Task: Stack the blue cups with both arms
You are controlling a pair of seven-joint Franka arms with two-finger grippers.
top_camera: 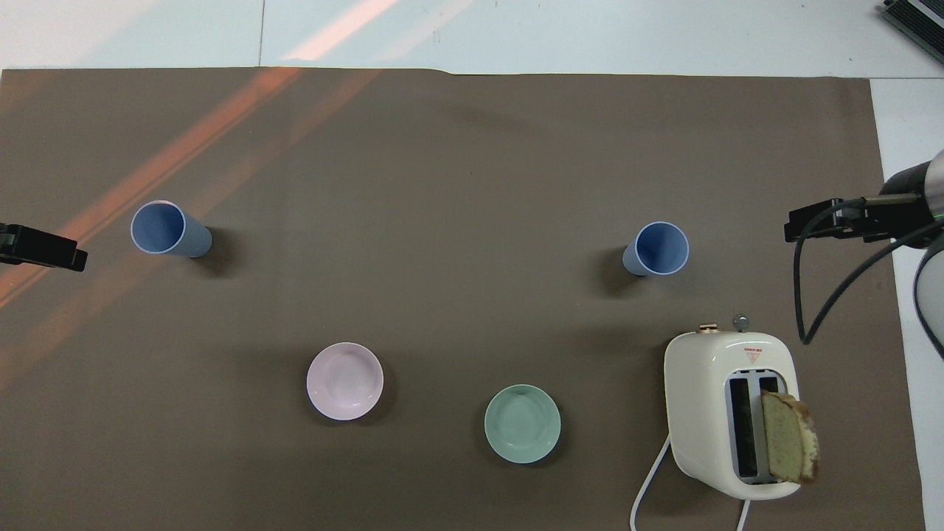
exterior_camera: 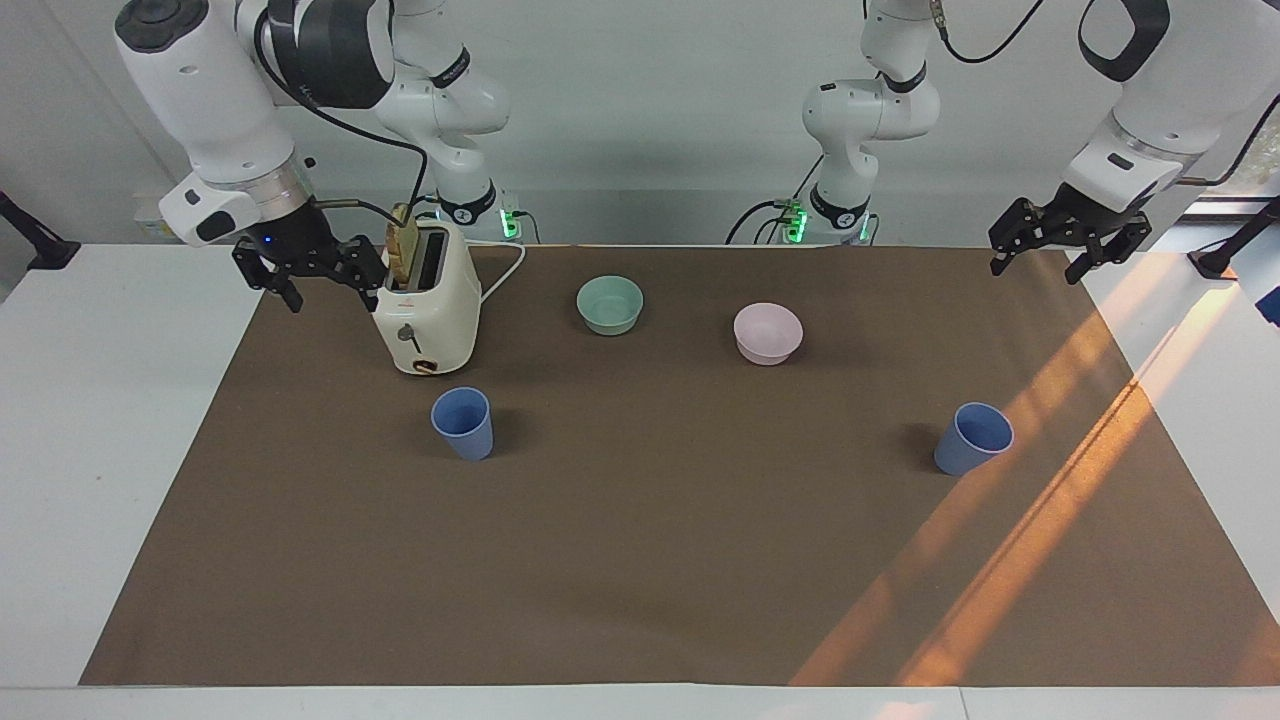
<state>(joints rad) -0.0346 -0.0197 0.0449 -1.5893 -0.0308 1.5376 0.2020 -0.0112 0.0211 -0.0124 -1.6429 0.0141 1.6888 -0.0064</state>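
Two tapered matte periwinkle-blue plastic cups stand upright and well apart on the brown paper mat (exterior_camera: 640, 560) — one (exterior_camera: 462, 423) near the glossy cream toaster (exterior_camera: 427, 300), one (exterior_camera: 972, 437) toward the left arm's end — while the black left gripper (exterior_camera: 1040, 262) and right gripper (exterior_camera: 335, 293) hang spread and empty above the mat's corners.

Facing cam high, looks toward robots; overhead cam steep down, prob. closer; both share brown mat (exterior_camera: 640, 560).
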